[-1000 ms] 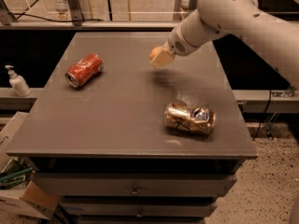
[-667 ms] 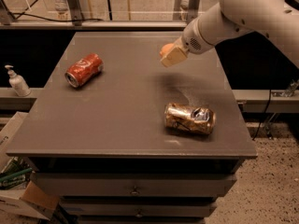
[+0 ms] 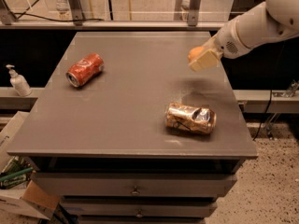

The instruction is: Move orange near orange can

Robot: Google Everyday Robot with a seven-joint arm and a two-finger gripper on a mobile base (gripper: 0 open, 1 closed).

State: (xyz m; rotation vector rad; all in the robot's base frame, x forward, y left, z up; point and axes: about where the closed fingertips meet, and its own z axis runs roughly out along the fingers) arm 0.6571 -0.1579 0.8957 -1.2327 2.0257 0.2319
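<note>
The orange [image 3: 195,53] is a small round fruit held between the cream fingers of my gripper [image 3: 201,59], lifted above the right side of the grey table [image 3: 126,101]. The white arm comes in from the upper right. The orange can [image 3: 190,118], dented and gold-orange with silver patches, lies on its side near the table's front right, below and a little to the left of the gripper. The orange is partly hidden by the fingers.
A red can [image 3: 84,69] with white lettering lies on its side at the table's left. A soap dispenser [image 3: 18,80] stands on a ledge left of the table. Boxes [image 3: 18,190] sit on the floor at the lower left. Drawers [image 3: 135,188] are below the tabletop.
My gripper has moved to the right with the orange in it, toward the table's right edge. The two cans have not moved.
</note>
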